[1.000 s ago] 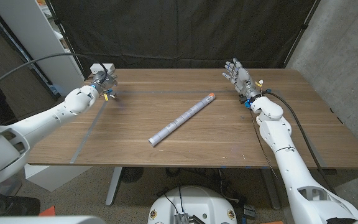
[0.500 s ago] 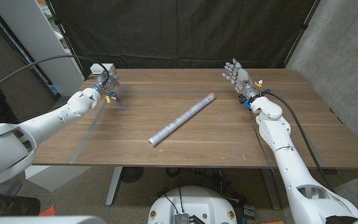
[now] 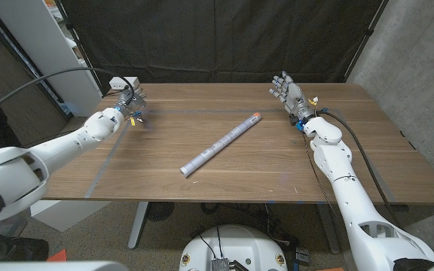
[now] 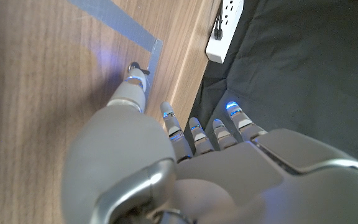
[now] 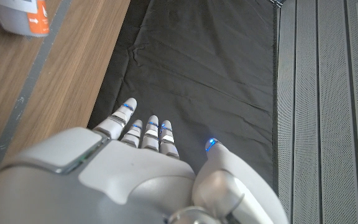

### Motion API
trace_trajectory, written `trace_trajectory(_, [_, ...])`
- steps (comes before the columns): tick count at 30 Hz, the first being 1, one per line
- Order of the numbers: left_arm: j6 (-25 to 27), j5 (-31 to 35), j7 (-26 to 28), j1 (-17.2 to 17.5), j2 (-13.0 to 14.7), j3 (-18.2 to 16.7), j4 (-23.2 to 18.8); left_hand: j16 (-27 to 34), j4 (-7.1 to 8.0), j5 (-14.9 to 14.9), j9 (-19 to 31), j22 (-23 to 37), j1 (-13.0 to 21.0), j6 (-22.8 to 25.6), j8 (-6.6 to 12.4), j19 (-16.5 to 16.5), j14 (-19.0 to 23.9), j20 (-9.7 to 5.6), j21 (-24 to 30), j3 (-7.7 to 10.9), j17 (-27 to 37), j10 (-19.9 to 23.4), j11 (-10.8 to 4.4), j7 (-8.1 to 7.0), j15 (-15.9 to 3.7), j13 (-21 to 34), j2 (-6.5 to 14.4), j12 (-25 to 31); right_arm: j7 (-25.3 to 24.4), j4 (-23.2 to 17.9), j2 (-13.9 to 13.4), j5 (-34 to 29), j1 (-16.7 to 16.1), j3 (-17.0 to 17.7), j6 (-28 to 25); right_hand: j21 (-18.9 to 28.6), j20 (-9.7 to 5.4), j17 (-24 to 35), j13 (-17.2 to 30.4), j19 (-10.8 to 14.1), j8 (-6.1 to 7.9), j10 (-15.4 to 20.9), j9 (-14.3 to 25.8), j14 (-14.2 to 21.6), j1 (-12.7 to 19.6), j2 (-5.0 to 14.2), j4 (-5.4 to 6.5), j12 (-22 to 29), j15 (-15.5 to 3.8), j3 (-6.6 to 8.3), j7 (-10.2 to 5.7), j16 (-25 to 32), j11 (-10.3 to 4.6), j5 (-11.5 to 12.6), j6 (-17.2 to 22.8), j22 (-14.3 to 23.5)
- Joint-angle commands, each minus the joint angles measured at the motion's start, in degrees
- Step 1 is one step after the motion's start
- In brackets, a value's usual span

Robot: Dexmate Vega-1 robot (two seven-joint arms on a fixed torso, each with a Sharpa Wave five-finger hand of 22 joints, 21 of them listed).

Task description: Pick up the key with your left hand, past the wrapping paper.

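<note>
A roll of wrapping paper (image 3: pixel 221 143) with an orange end lies slantwise in the middle of the table; its end (image 5: pixel 23 15) also shows in the right wrist view. My left hand (image 3: pixel 130 100) hovers at the table's far left corner, past the roll. In the left wrist view its thumb tip (image 4: pixel 132 87) is over a small dark metal key (image 4: pixel 134 66) by the corner of a grey tape line, while the fingers (image 4: pixel 194 134) stay side by side, apart from the thumb. My right hand (image 3: pixel 286 89) is raised at the far right with fingers spread and nothing in it.
A white power strip (image 3: pixel 123 83) sits at the far left corner, right behind my left hand, and shows too as the power strip (image 4: pixel 224 28) off the table's edge. Grey tape lines (image 3: pixel 104 162) run across the wood. Black cloth hangs behind the table.
My left hand has shifted slightly to the right and toward the table along the far left corner. The roll and the right hand have not moved.
</note>
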Motion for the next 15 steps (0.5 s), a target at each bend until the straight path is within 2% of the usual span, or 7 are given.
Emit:
trace_trajectory(1, [-0.9, -1.1, 1.2, -0.8, -1.1, 1.9, 2.1, 0.0, -0.01, 0.3, 0.1, 0.2, 0.7, 0.7, 0.33, 0.5, 0.3, 0.0, 0.1, -0.38, 0.1, 0.3, -0.19, -0.02, -3.03, 0.3, -0.1, 0.4, 0.2, 1.0, 0.1, -0.1, 0.4, 0.2, 0.2, -0.2, -0.13, 0.2, 0.1, 0.1, -0.01, 0.5, 0.1, 0.3, -0.2, 0.85, 0.1, -0.2, 0.12, 0.3, -0.05, 0.0, -0.02, -0.2, 0.4, 0.3])
trace_trajectory(11, [-1.5, -2.2, 3.5, -1.6, -2.4, 3.3, 5.0, 0.0, -0.36, 0.4, 0.2, 0.2, 1.4, 1.7, 0.57, 0.6, 0.5, -0.17, 0.1, -0.72, 0.1, 0.7, -0.32, 0.04, -3.19, 0.3, -0.4, 0.6, 0.2, 1.6, 0.1, -0.3, 0.6, 0.3, 0.1, -0.3, -0.27, 0.2, 0.1, -0.2, 0.0, 0.5, 0.1, 0.3, -0.2, 0.85, 0.09, -0.2, 0.14, 0.35, -0.05, 0.0, -0.06, -0.2, 0.4, 0.3])
trace_trajectory(13, [-1.5, -2.4, 3.4, -1.7, -2.5, 3.6, 5.0, 0.0, -0.45, 0.4, 0.3, 0.3, 1.7, 2.5, 0.87, 0.7, 0.6, -0.24, 0.1, -0.81, 0.1, 1.0, -0.33, 0.12, -3.25, 0.4, -0.5, 0.8, 0.1, 1.6, 0.1, -0.4, 0.6, 0.3, 0.1, -0.3, -0.3, 0.2, 0.1, -0.3, 0.0, 0.5, 0.1, 0.3, -0.2, 0.85, 0.09, -0.2, 0.12, 0.36, -0.05, 0.0, -0.05, -0.2, 0.4, 0.3])
trace_trajectory(15, [-1.4, -2.5, 3.3, -1.8, -2.4, 3.8, 4.8, 0.0, -0.51, 0.5, 0.6, 0.2, 2.3, 5.6, 2.07, 1.0, 0.8, -0.18, 0.2, -1.16, 0.1, 1.5, -0.66, 0.61, -3.31, 0.4, -0.6, 1.1, 0.0, 1.6, 0.2, -0.4, 0.6, 0.4, 0.0, -0.3, -0.31, 0.2, 0.1, -0.3, 0.0, 0.5, 0.1, 0.3, -0.3, 0.86, 0.1, -0.2, 0.13, 0.37, -0.03, 0.0, -0.07, -0.2, 0.4, 0.3])
